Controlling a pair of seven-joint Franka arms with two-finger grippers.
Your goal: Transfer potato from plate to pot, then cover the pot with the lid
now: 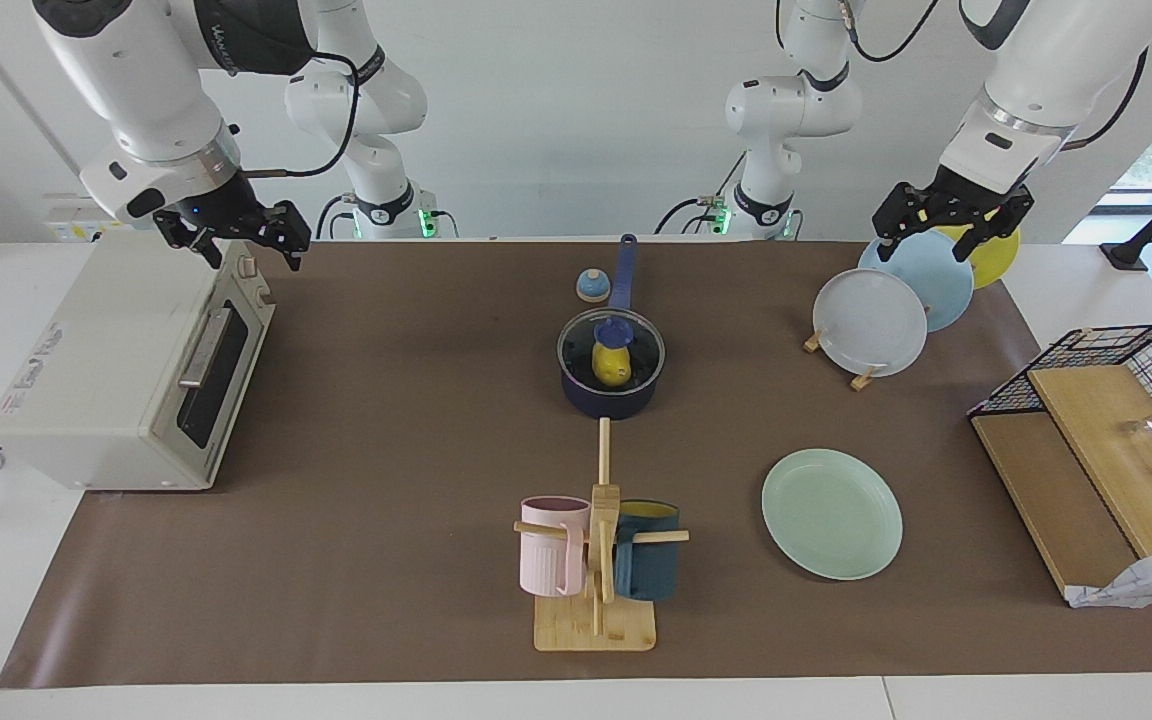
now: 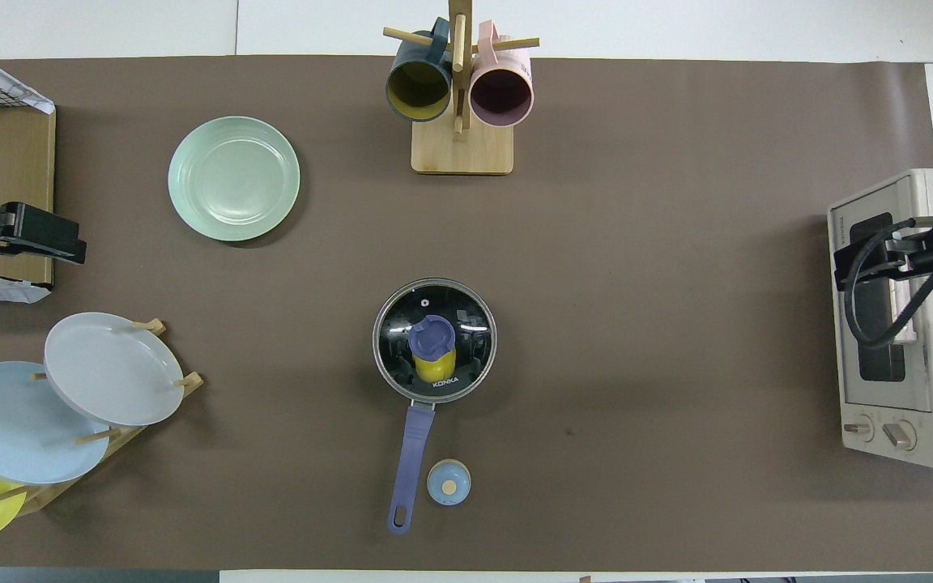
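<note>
Small yellow toy potato point(image 1: 612, 365) sits inside the dark navy saucepan point(image 1: 609, 397) mid-tabletop, under the clear glass lid with blue knob point(image 1: 611, 346). Pale mint-green plate point(image 1: 831, 513) sits bare, farther from the robots. Task looks complete. Left gripper point(image 1: 941, 232) wide, empty, over the plate rack point(image 1: 841, 360); right gripper point(image 1: 233, 233) wide, empty, over the white toaster oven point(image 1: 126, 365).
</note>
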